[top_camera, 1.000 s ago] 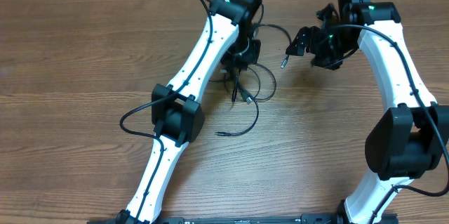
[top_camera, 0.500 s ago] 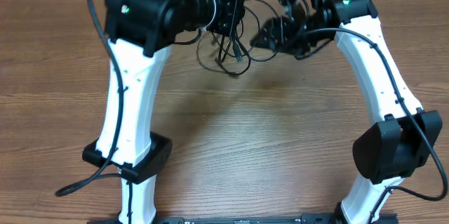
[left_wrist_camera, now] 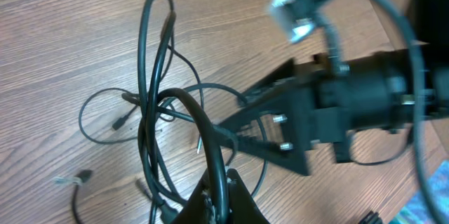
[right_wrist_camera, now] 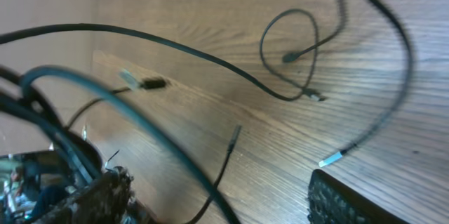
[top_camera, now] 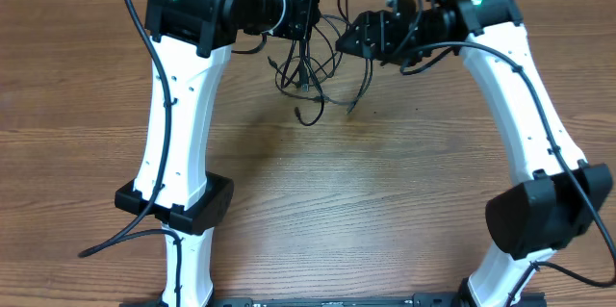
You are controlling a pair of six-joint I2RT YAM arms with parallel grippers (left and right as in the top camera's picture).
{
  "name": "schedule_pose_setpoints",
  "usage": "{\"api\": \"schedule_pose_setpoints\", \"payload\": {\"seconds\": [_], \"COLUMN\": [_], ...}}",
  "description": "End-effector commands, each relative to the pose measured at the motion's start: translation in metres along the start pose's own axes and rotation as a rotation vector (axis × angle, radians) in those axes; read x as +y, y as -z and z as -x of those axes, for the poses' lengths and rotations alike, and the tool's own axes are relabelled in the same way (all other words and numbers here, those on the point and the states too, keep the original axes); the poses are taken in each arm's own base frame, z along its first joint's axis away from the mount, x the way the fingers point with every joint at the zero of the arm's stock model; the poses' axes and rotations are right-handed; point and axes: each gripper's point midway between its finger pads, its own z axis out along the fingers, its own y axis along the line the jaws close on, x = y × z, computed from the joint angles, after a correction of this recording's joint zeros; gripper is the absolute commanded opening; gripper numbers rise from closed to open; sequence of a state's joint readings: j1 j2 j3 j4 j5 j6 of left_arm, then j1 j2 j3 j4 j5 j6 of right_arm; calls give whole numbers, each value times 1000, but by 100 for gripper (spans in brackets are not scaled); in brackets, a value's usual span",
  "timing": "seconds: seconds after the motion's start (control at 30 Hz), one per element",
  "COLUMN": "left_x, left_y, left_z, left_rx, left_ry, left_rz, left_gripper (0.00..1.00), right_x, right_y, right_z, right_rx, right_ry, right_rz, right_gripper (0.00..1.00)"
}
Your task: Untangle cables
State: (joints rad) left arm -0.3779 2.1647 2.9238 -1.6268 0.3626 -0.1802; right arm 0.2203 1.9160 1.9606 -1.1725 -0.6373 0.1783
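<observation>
Black, thin and limp: the cables (top_camera: 306,71), one knotted bundle, raised over the far middle of the bench (top_camera: 385,201). Pinched at the top in the left gripper (top_camera: 306,11), jaws fully closed on a few strands. Held high, probably to let the loops sag apart under their own weight and to expose the crossings. Trailing below: slack curls and grey plug ends (right_wrist_camera: 291,57), down on the wood or just above it; hard to say which from overhead. From the left wrist, tall loops standing up out of the pinch, thinner curls spread lower across the grain, one small plug with a pale band off to the side.

Just beside the bundle, on its right: the right gripper (top_camera: 364,39), jaws spread wide, nothing clamped. In the right wrist view, one blurred cord crossing the gap between the fingers (right_wrist_camera: 351,196), passing through rather than gripped. Likely poised there to take a single strand and draw it sideways out of the knot, against the anchor of the closed side.

By count: one bundle; number of separate cords inside not readable through the overlaps; about five plug ends in the right wrist view. Two grippers, one closed on the tangle and one open beside it. One bench of brown wood grain under everything.
</observation>
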Motion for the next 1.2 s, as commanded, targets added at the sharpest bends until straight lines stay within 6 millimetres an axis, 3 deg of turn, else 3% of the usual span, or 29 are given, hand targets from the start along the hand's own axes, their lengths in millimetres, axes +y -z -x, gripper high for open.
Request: {"api": "schedule_pose_setpoints", "payload": {"seconds": [0.0, 0.23, 0.37, 0.4, 0.63, 0.8, 0.97, 1.17], "left_x": [3, 2, -1, -5, -12, -16, -17, -17], "left_y": [3, 3, 3, 3, 3, 9, 50, 121], "left_z": [5, 5, 6, 6, 6, 8, 20, 32], "left_rx": [-21, -22, -26, -24, -19, -35, -142, -319], "left_ry": [6, 17, 25, 23, 21, 19, 16, 10], "left_rz": [7, 6, -10, -33, -76, -90, -87, -69], "left_gripper": [4, 4, 4, 4, 4, 4, 4, 4], "right_x": [26, 57, 64, 58, 48, 2, -41, -65], "right_y": [32, 25, 7, -6, -38, -54, -61, -69], "right_z": [7, 6, -1, -3, -2, 9, 7, -5], "right_rx": [-84, -83, -62, -52, -21, -68, -82, -42], "right_ry": [91, 163, 181, 148, 86, -78, -188, -221], "right_rz": [20, 119, 102, 67, 46, -153, -337, -398], "right_gripper": [81, 82, 82, 82, 77, 68, 69, 69]}}
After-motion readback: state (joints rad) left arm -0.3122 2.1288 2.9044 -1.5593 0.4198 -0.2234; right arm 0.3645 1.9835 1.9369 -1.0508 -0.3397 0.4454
